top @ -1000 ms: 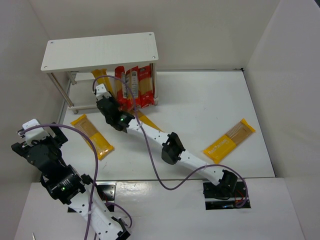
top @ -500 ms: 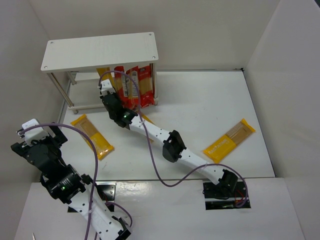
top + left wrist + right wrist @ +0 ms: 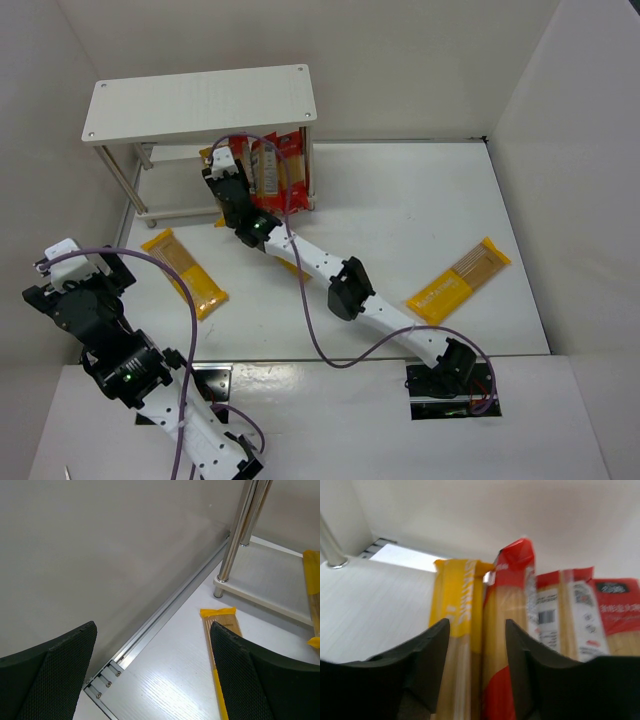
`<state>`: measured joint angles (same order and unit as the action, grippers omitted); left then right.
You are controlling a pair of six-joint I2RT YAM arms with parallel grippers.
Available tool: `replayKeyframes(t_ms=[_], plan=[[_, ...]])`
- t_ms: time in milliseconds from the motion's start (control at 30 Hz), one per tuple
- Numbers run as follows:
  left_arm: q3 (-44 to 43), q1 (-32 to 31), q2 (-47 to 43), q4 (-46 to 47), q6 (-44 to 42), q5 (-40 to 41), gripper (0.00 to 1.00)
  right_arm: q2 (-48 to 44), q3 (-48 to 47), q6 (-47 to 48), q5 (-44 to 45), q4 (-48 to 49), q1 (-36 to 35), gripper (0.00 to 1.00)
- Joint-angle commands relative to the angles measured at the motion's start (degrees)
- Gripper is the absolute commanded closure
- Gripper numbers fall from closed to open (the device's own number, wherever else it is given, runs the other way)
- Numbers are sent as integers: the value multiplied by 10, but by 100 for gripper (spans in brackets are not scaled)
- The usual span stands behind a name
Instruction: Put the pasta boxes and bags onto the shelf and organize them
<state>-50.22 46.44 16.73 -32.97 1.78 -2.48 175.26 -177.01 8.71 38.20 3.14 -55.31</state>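
The white shelf (image 3: 200, 100) stands at the back left. On its lower tier (image 3: 375, 595) stand red-edged spaghetti bags (image 3: 281, 170) and, at their left, a yellow pack (image 3: 457, 605) set upright against a red bag (image 3: 512, 580). My right gripper (image 3: 224, 170) reaches under the top board. Its jaws (image 3: 477, 625) stand apart, one on each side of the yellow pack and red bag edges, gripping nothing. Another yellow pack (image 3: 185, 272) lies on the table left, and one more (image 3: 458, 280) lies right. My left gripper (image 3: 152, 630) hovers open and empty near the left wall.
A chrome shelf leg (image 3: 235, 540) and the lower tier's edge (image 3: 280, 580) lie ahead of the left gripper, with the left yellow pack (image 3: 222, 625) below them. A wall rail (image 3: 165, 615) runs along the left. White walls enclose the table.
My right gripper has pushed farther in and to the right under the shelf with the yellow pack. Its jaws have parted, and the pack now stands beside the red bags. The left arm is still.
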Motion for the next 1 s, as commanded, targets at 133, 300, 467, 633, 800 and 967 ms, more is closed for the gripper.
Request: replayKeyframes(t_ms=[133,300,467,633,800,967], plan=[[2,5,-7,20,2,-8,0,-13,-29,5,6,44,8,31],[2,5,-7,20,2,-13,0,-35,-29,-47,3,-57,8,22],[2,5,-7,20,-3,-18,0,-71,-29,-76,3,-128,-4,18],[2,5,-14,20,-3,-24,0,-99,-29,-96,7,-174,-16,17],[2,5,-14,20,-3,-29,0,-137,-29,-107,19,-211,-32,15],[2,5,-14,20,-8,-29,0,-164,-29,-137,14,-282,-44,14]])
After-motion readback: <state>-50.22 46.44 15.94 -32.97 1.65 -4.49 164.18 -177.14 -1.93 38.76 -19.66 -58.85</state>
